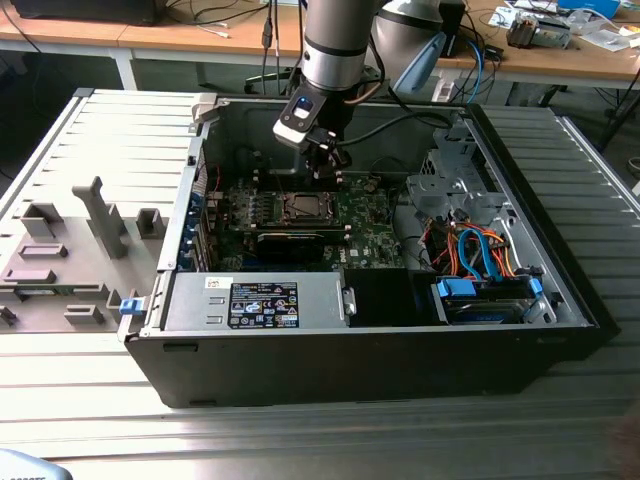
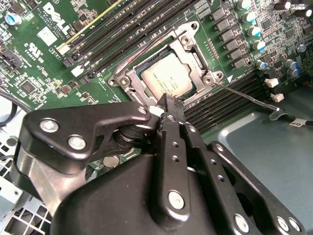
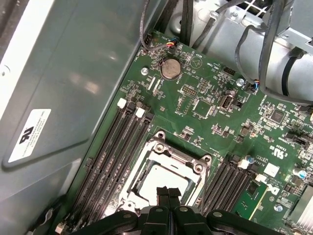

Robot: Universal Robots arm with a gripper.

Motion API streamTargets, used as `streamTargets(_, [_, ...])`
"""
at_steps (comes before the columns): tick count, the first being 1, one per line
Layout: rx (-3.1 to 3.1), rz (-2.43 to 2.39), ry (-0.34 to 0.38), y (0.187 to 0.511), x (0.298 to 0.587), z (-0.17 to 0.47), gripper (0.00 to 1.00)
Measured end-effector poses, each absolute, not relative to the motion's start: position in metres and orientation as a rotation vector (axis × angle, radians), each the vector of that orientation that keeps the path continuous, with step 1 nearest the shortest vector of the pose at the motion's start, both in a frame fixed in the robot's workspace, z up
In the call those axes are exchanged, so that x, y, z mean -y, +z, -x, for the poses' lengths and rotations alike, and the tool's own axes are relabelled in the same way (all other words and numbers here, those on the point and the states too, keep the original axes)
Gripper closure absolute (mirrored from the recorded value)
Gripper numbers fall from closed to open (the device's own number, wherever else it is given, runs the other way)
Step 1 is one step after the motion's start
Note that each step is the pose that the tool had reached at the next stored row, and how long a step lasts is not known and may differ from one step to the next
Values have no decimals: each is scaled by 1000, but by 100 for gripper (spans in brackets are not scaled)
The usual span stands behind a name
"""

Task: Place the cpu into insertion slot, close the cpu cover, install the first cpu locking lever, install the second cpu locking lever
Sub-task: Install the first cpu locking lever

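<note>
Mid-frame in the exterior view, the gripper (image 1: pixel 327 170) hovers over the cpu cover (image 2: pixel 191 49) lying flat on the cpu (image 2: pixel 164 78), clenched empty, probably as a blunt pusher.

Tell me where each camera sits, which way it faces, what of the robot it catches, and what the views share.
Exterior view: off the arm, above the open case, looking down into it; arm and gripper hang over the motherboard.
First wrist view: on the wrist, looking along the shut jaws at the cpu inside its cover.
Second wrist view: on the wrist, another side, looking past the gripper's links at the same cpu.
Shared: both wrist views show jaws, cpu, cover, memory slots.
</note>
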State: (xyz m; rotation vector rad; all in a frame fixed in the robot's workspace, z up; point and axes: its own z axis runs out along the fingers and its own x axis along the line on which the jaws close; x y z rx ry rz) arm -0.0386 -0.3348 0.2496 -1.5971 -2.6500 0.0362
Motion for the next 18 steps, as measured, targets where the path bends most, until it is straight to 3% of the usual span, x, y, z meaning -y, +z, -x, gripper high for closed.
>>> streamTargets(18, [2669,1566,37,250,335,39,89])
